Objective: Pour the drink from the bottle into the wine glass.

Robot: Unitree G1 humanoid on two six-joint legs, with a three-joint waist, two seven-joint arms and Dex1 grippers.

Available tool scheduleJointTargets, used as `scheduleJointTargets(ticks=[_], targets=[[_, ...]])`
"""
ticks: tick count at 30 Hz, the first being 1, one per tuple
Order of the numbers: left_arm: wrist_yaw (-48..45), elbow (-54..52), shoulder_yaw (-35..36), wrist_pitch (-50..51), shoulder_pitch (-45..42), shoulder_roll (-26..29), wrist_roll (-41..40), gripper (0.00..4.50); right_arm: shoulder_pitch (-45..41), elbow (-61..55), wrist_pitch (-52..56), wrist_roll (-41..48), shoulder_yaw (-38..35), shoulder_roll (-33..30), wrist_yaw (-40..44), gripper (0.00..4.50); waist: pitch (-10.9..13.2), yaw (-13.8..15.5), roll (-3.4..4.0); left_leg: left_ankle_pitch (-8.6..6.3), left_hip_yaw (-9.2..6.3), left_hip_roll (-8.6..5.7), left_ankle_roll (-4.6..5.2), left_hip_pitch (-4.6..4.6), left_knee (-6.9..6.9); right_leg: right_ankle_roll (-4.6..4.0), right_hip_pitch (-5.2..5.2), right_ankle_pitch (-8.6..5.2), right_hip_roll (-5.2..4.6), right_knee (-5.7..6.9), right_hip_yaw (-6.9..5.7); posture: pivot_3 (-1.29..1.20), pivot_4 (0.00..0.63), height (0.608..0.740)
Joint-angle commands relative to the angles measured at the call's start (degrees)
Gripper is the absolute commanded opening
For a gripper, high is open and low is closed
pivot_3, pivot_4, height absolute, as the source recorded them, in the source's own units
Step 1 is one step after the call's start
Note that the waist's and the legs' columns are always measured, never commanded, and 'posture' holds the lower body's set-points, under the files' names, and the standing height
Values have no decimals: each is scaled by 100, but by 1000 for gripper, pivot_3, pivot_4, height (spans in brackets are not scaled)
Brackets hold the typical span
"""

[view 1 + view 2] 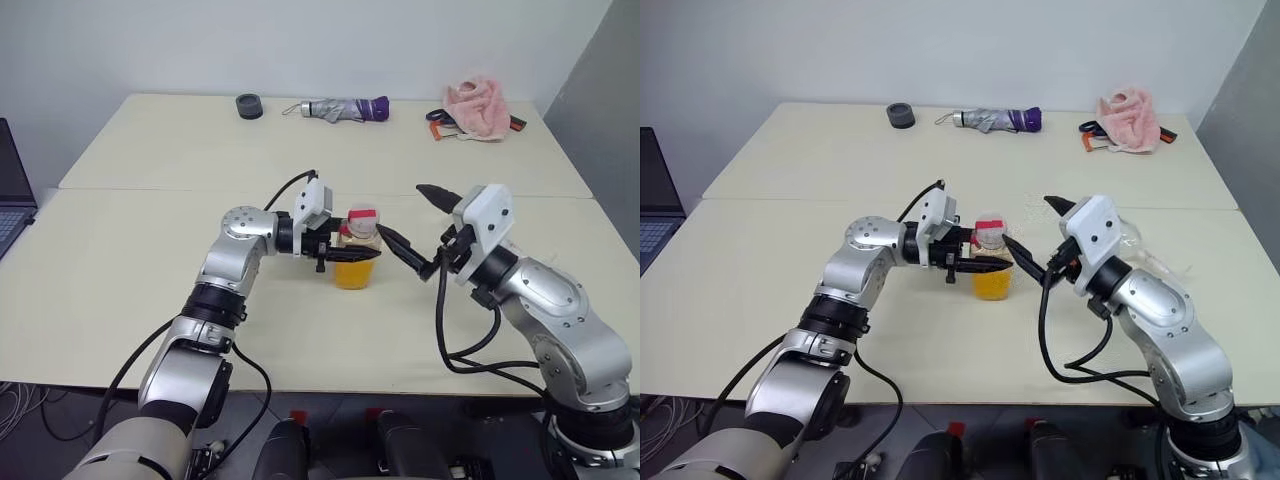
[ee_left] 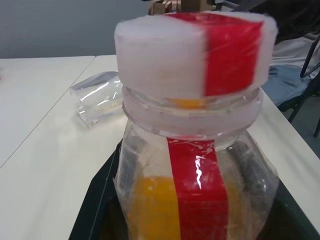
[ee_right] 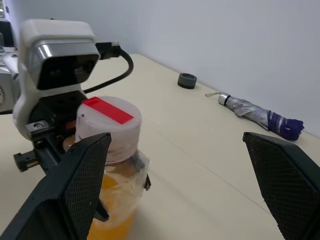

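pale cream tables (image 1: 120, 290) stand pushed together in front of a plain light wall. near the middle, the bottle (image 1: 357, 258) is held upright above the tabletop, its pinkish cap (image 3: 107, 128) with a red stripe screwed on, and the drink (image 1: 354, 274) fills its lower part, bright orange-yellow. the left gripper (image 1: 338, 252) reaches in from the left, pointing sideways, and is clenched around the bottle's shoulder just under the cap; in the left wrist view the black fingers (image 2: 102, 200) press on both sides of the clear plastic.

the right gripper (image 1: 420, 225) sits just to the right of the bottle with its jaws spread wide and nothing between them. one black finger ends close beside the bottle's cap, the other points up and away toward the far side of the table.

the wine glass (image 1: 1135, 243) is clear and hard to make out; it appears behind the right arm, on the right of the bottle, and the left wrist view shows a clear glass shape (image 2: 97, 97) lying tilted on the table beyond the bottle.

along the far edge lie a small dark ring (image 1: 249, 105), a folded grey and purple umbrella (image 1: 345, 109) and a pink cloth (image 1: 478, 106). a laptop's corner (image 1: 12, 190) shows at the far left.
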Motion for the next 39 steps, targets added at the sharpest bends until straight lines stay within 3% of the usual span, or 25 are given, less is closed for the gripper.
scheduleJointTargets(ticks=[1,28,39], targets=[[-54,-177,54,-129,-54,-30,-106,1779,-14,-105,-77,13,-107,-40,18,4500,0,0,0,0,0,0,0,0,0,0,0,0,0,0,0,0,150,740],[-30,-116,65,-165,-67,-38,-91,1779,42,-212,-27,144,-106,-25,224,4500,0,0,0,0,0,0,0,0,0,0,0,0,0,0,0,0,150,740],[-26,-136,71,-179,-68,-6,-83,1779,180,-228,133,643,-452,-496,652,4500,0,4,0,0,0,-1,0,0,0,0,0,0,0,0,0,0,150,740]])
